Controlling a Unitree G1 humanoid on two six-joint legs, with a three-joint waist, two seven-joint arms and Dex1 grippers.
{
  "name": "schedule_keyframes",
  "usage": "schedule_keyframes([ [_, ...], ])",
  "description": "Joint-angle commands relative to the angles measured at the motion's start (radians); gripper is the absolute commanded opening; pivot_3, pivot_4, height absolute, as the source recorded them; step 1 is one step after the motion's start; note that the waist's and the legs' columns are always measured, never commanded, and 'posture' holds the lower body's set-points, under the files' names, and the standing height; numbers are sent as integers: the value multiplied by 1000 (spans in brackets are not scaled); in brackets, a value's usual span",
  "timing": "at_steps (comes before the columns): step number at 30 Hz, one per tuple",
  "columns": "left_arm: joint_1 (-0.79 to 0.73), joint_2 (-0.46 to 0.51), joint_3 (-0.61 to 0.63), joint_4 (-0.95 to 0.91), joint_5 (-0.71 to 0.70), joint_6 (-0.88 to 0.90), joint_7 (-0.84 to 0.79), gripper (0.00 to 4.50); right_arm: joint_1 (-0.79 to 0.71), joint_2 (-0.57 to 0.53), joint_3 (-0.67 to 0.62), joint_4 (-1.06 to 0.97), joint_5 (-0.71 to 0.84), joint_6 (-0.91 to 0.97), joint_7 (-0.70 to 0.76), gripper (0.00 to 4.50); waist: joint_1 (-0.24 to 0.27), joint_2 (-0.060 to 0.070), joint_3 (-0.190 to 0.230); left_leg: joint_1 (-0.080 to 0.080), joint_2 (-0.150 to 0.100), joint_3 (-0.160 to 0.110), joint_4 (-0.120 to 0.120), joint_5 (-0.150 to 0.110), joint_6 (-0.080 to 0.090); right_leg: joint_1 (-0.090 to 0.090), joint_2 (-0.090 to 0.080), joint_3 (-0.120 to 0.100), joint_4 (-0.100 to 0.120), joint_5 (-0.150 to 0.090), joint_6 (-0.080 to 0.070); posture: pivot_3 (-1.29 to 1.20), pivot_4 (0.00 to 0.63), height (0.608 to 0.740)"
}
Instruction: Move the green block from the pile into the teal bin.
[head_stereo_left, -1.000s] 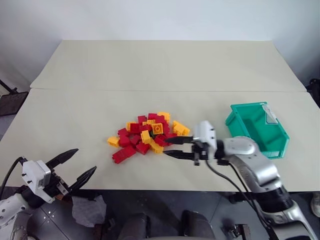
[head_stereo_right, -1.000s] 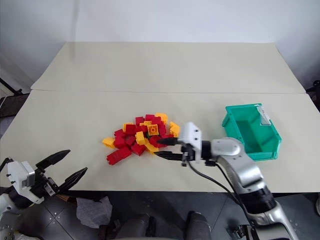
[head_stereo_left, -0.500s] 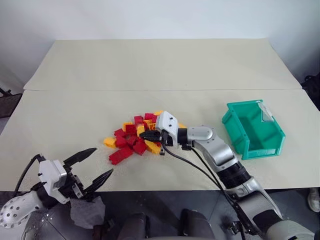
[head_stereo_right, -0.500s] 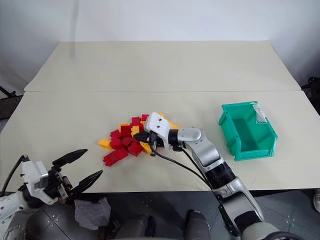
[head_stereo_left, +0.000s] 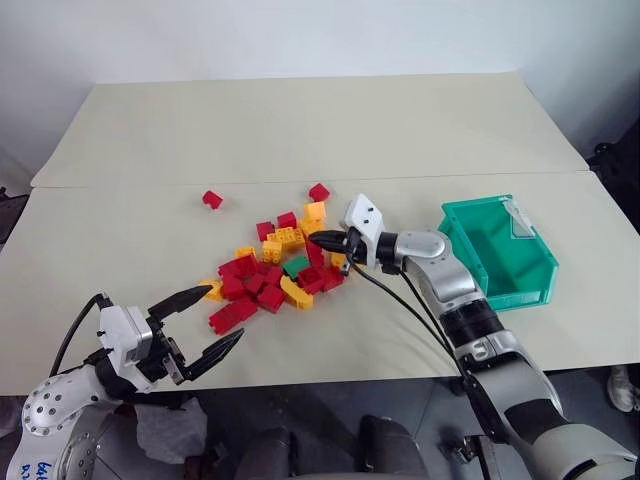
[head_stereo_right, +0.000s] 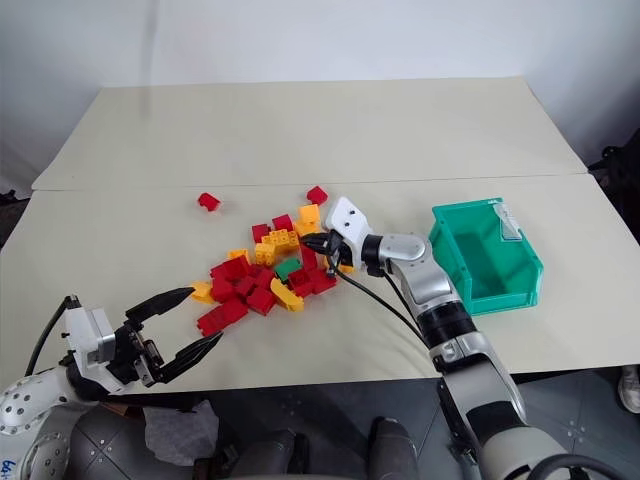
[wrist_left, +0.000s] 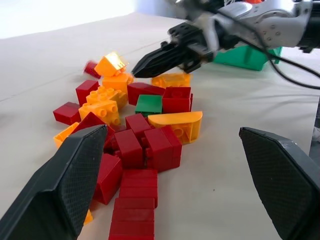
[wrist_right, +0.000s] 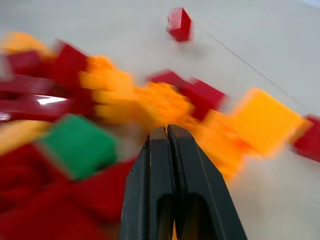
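Green block (head_stereo_left: 296, 266) — exposed in pile (head_stereo_left: 270, 275), wrist close-up (wrist_right: 80, 145)

- My work surface was a pale beige table (head_stereo_left: 100, 260), matte and plain.
- A second beige tabletop (head_stereo_left: 300, 130) stood behind it, butted edge to edge, with a thin seam (head_stereo_left: 130, 184) running across between the two.
- A plain white wall (head_stereo_left: 300, 40) rose just behind the far tabletop.
- Below the near edge I saw dark grey floor (head_stereo_right: 300, 440).
- A crumpled grey cloth (head_stereo_right: 180, 420) lay on that floor, under the table's front edge.
- Something dark (head_stereo_left: 615, 165) stood past the table's right end; I couldn't tell what.
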Motion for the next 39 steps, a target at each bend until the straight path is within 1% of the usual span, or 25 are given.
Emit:
schedule_keyframes([
  [1,8,10,16,0,-10,-5,-8,4500,26,-50,25,-152,11,66,69,57,1,0,0,0,0,0,0,0,0,0,0,0,0,0,0,0,150,740],
  [6,-7,10,18,10,-6,-5,0,4500,73,-103,46,-218,-5,92,106,57,5,0,0,0,0,1,1,0,0,0,0,1,0,0,0,0,150,740],
  [10,-5,9,20,8,-4,-9,6,4500,86,-143,35,-261,14,131,138,57,4,0,0,0,0,1,1,0,0,0,0,1,0,0,0,0,150,740],
  [13,5,8,28,9,-3,-13,8,4500,95,-211,51,-288,26,104,251,57,4,0,0,0,0,1,1,0,0,0,0,1,0,0,0,0,150,740],
  [16,12,7,34,9,-2,-17,12,4500,84,-216,36,-278,29,83,252,57,4,0,0,0,0,1,1,0,0,0,0,1,-1,0,0,0,150,740],
  [18,18,7,39,6,-3,-18,16,4500,52,-217,26,-276,49,115,269,57,4,0,0,0,0,1,1,0,0,0,0,1,0,0,0,0,150,740],
  [20,28,6,46,3,-5,-19,18,4500,-31,-200,18,-256,71,160,286,57,-1,0,0,0,1,1,1,0,0,0,0,1,-1,0,0,0,150,740],
  [23,33,4,45,7,-2,-24,17,4500,-126,-161,46,-185,59,185,299,57,-1,1,1,0,2,4,1,0,0,-2,0,4,0,0,0,0,150,740],
  [24,33,2,43,10,0,-26,17,4500,-149,-146,56,-151,40,170,290,429,0,1,1,1,3,4,1,0,0,-2,0,4,1,0,0,0,150,740],
  [25,29,1,39,14,3,-27,18,4500,-173,-134,76,-114,17,166,289,632,0,1,0,1,3,3,1,0,0,-2,0,3,1,0,-1,0,150,740],
  [30,15,-5,23,19,11,-31,27,4500,-265,-73,155,83,-117,32,259,2349,4,0,0,-1,1,1,1,0,0,-2,-1,4,1,0,-1,0,150,740],
  [34,12,-9,26,24,12,-33,27,4500,-314,-40,160,185,-146,-25,273,3747,-1,0,0,-3,0,2,1,0,0,-5,-1,4,2,0,0,0,150,740],
  [35,14,-10,27,25,13,-35,26,4500,-326,-32,159,208,-152,-36,271,4162,-1,0,0,-3,-1,2,1,0,0,-5,0,4,2,0,0,0,150,740],
  [36,15,-12,26,25,14,-36,26,4500,-336,-24,157,230,-156,-46,271,4455,-3,0,0,-3,-1,2,1,0,0,-5,0,4,2,0,0,0,150,740],
  [39,18,-23,20,17,19,-37,31,4500,-366,-9,163,305,-176,-72,282,4455,-5,0,0,-3,0,3,1,0,0,-5,1,4,2,0,0,0,150,740],
])
